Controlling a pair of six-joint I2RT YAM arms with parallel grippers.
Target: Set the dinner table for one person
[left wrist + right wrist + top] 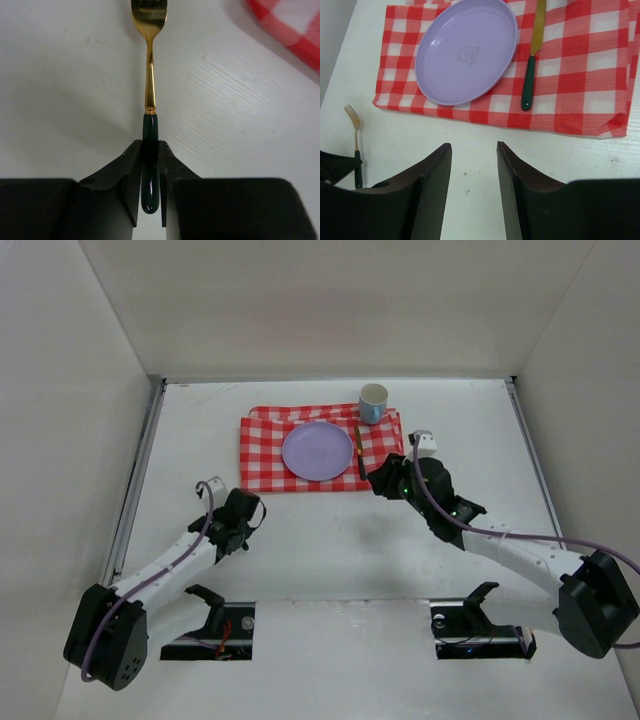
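Gripping the fork (150, 100), left tool (149, 150) hovers over the dinner table (75, 75) (right tool (474, 147) stands open).

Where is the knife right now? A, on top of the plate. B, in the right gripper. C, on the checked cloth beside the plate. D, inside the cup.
C: the knife lies flat on the checked cloth beside the purple plate, and the right gripper stands open and empty.

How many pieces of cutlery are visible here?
2: a fork, its handle in the left gripper, and a knife on the checked cloth beside the plate. None seems hidden.
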